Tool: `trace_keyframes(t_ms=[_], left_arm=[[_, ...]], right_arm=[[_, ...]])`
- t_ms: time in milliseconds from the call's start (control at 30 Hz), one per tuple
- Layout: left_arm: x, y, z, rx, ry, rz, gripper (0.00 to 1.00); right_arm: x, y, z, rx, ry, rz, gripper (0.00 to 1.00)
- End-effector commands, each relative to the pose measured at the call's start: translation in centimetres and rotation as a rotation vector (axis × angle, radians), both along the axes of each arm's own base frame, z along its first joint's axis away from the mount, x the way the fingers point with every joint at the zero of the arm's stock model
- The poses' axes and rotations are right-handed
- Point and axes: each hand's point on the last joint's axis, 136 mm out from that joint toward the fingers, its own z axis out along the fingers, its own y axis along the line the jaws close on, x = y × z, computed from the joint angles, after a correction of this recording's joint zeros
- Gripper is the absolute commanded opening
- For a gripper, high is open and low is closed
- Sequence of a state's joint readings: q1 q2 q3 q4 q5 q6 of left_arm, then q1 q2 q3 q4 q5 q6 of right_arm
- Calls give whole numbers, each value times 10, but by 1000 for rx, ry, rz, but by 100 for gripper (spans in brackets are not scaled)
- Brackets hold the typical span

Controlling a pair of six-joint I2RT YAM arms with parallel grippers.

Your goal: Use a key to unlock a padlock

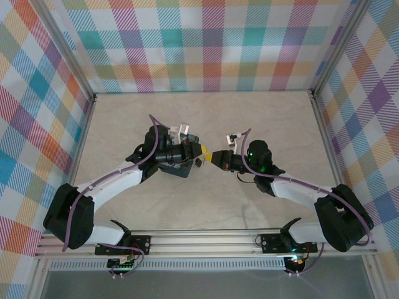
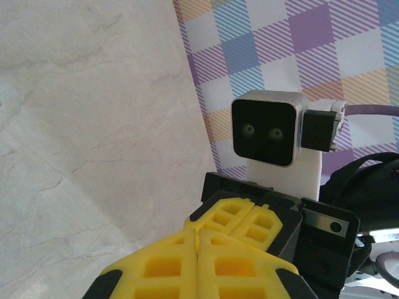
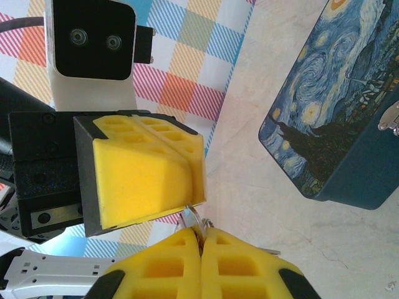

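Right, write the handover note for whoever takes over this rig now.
Left hand: shut, tip to tip with the right one; any hold is hidden.
Right hand: shut, a thin silvery metal piece pinched at its tips. Key or padlock shackle, too small to tell.
Rectangular box with the blue swirling painting print: on the pale marbled table, by the left arm.
Done: hands brought together mid-table.
Left: no open padlock seen; likely seat the key, turn it, free the shackle.
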State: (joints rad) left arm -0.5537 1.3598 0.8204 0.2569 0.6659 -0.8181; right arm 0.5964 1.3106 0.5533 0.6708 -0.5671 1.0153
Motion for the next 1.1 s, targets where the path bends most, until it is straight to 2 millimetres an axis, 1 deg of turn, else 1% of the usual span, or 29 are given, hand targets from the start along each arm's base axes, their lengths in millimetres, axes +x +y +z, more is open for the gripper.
trace_keyframes(t_ms=[0, 33, 67, 100, 133, 167, 233, 300, 333, 400, 500, 567, 600, 667, 733, 800, 833, 933, 1067], left_arm=[[0, 5, -1, 23, -11, 15, 1], [0, 7, -4, 30, -6, 24, 8], [1, 9, -6, 45, -4, 37, 20], [2, 11, -7, 58, -4, 48, 34], [3, 12, -7, 69, -6, 55, 45], [3, 13, -8, 84, -7, 57, 53], [3, 15, -9, 114, 0, 59, 63], [3, 19, -10, 154, 8, 70, 69], [5, 23, -11, 179, 12, 88, 71], [9, 37, -22, 258, 53, 168, 73], [13, 71, -52, 406, 165, 403, 74], [7, 77, -71, 435, 223, 482, 74], [3, 76, -81, 443, 249, 516, 74], [-1, 67, -95, 455, 266, 548, 74], [-8, 53, -111, 512, 284, 562, 73], [-7, 45, -122, 558, 300, 603, 72], [-4, 37, -124, 556, 296, 612, 72], [4, 22, -133, 594, 292, 666, 72], [13, 30, -146, 817, 304, 769, 74]], right_arm=[[2, 0, 1, -23, -65, -5, 0], [2, 0, -2, -36, -59, -4, 0], [2, -2, -11, -70, -34, -2, 0], [2, -3, -17, -107, -23, 2, 0], [3, -4, -23, -140, -19, 3, 0], [3, -6, -30, -173, -15, 3, 0], [6, -13, -41, -212, -2, 4, 0], [10, -19, -47, -239, 2, 3, 0], [10, -21, -49, -247, -1, 7, 0], [12, -26, -54, -288, -3, 11, 0], [16, -39, -67, -401, -1, -7, 0], [21, -48, -73, -441, 17, -25, 0], [24, -54, -77, -459, 31, -37, 0], [29, -63, -81, -499, 53, -64, 0], [34, -73, -82, -524, 64, -91, 0], [38, -83, -83, -551, 75, -128, 0], [40, -89, -84, -570, 80, -149, 0], [42, -104, -86, -620, 81, -198, 0], [44, -115, -89, -622, 80, -233, 0]])
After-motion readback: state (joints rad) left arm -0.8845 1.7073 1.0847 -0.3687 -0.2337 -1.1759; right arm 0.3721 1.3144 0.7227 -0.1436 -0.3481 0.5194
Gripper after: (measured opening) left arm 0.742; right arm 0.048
